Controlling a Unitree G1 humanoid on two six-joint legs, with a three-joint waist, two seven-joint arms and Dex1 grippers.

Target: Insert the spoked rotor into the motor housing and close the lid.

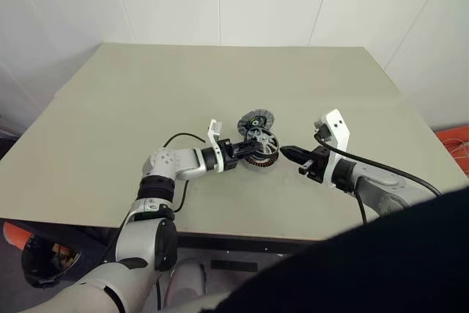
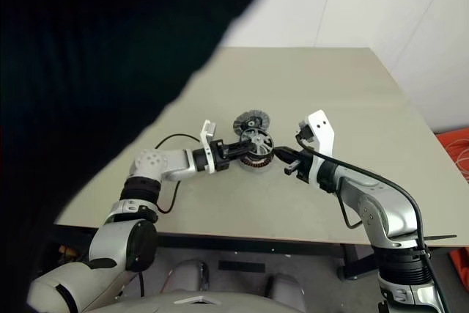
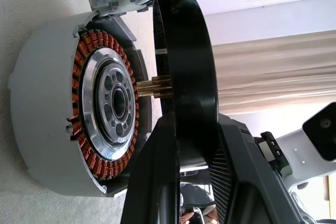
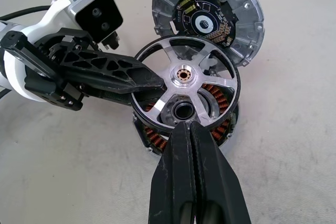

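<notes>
Spoked rotor (image 4: 185, 88), clamped at its rim by our left gripper (image 4: 137, 81), is hovering tilted over the motor housing (image 4: 210, 113) on the counter (image 4: 294, 145); we are levelling it, aligning its brass hub, while our closed right gripper (image 4: 191, 129) is beside the rotor.

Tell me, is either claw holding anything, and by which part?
The left gripper holds the rotor by its rim, tilted over the housing. The right gripper is shut on nothing.
</notes>
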